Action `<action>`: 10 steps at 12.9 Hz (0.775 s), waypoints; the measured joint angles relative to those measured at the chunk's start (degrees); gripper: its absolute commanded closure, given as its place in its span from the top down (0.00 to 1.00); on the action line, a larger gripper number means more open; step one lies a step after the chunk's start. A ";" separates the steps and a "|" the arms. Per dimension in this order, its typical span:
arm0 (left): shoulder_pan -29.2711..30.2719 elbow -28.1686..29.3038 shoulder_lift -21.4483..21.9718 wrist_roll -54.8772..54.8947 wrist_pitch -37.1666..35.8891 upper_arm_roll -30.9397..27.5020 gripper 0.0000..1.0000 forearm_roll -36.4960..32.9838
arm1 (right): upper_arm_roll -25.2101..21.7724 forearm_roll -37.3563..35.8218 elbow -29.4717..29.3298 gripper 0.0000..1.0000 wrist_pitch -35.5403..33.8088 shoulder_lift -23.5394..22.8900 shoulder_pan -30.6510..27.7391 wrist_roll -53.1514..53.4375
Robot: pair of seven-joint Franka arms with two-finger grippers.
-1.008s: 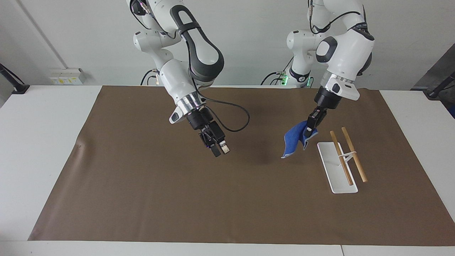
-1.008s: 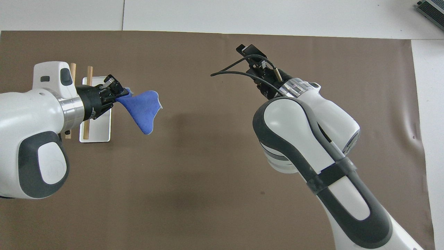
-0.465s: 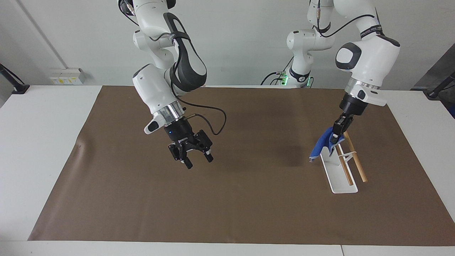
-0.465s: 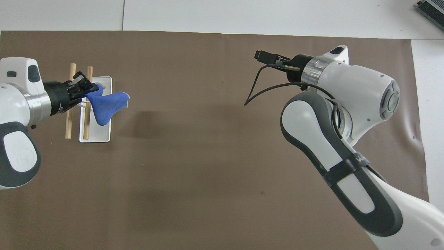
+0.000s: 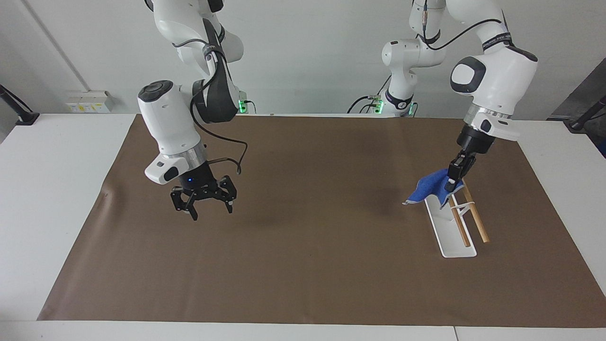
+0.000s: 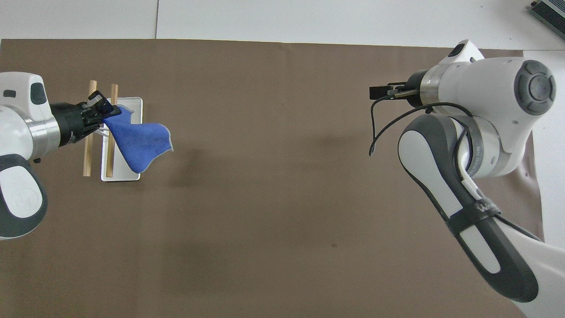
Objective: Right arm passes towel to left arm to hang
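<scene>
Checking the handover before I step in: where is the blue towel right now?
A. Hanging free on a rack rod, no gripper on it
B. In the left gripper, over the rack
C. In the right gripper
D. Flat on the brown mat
B: the left gripper is shut on a corner of the towel, which is over the rack; the right gripper hangs open and empty.

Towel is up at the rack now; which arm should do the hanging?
Left. The left gripper is shut on the blue towel right over the wooden-rail rack. The right gripper hangs open and empty over the brown mat toward its own end.
</scene>
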State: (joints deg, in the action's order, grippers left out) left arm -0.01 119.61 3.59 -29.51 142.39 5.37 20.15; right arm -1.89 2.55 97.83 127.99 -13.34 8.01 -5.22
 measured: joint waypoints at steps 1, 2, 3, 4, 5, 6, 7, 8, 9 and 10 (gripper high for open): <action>0.34 0.11 -0.18 0.00 0.00 -0.34 0.00 0.00 | -0.77 -3.15 -0.31 1.00 -3.63 1.54 -0.03 0.00; 0.67 0.18 -0.61 0.03 0.13 -0.69 0.00 -0.01 | -1.41 -5.08 -0.42 1.00 -6.85 3.21 -0.05 0.00; 1.01 0.19 -1.19 0.09 0.74 -0.96 0.00 -0.01 | -2.13 -6.04 -0.47 1.00 -9.89 4.97 -0.07 0.00; 1.23 0.21 -1.87 0.16 1.24 -1.30 0.00 -0.02 | -3.10 -6.32 -0.59 1.00 -13.22 6.97 -0.08 0.00; 1.25 0.26 -2.35 0.19 1.63 -1.58 0.00 -0.02 | -4.09 -6.32 -0.98 1.00 -16.26 8.65 -0.09 0.00; 1.25 0.36 -2.70 0.19 2.20 -1.88 0.00 -0.02 | -5.14 -6.31 -1.95 1.00 -20.00 10.15 -0.12 0.14; 1.26 0.46 -2.88 0.19 2.73 -2.22 0.00 -0.02 | -5.96 -6.22 -3.40 1.00 -24.04 11.31 -0.36 1.05; 1.26 0.57 -2.97 0.19 3.20 -2.49 0.00 -0.02 | -5.93 -5.44 -5.29 1.00 -28.29 12.04 -1.45 2.90; 1.27 0.68 -3.07 0.19 3.79 -2.84 0.00 -0.02 | -5.55 -3.57 -7.55 1.00 -32.67 12.45 -2.99 4.61; 1.27 0.74 -3.19 0.19 4.56 -3.31 0.00 -0.02 | -5.34 -2.24 -9.18 1.00 -35.80 12.71 -3.97 5.94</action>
State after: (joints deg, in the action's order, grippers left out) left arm 1.27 120.35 0.40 -29.32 146.95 2.06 20.13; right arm -7.23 0.31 88.65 92.18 -0.63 4.05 0.72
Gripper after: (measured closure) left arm 0.978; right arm 0.000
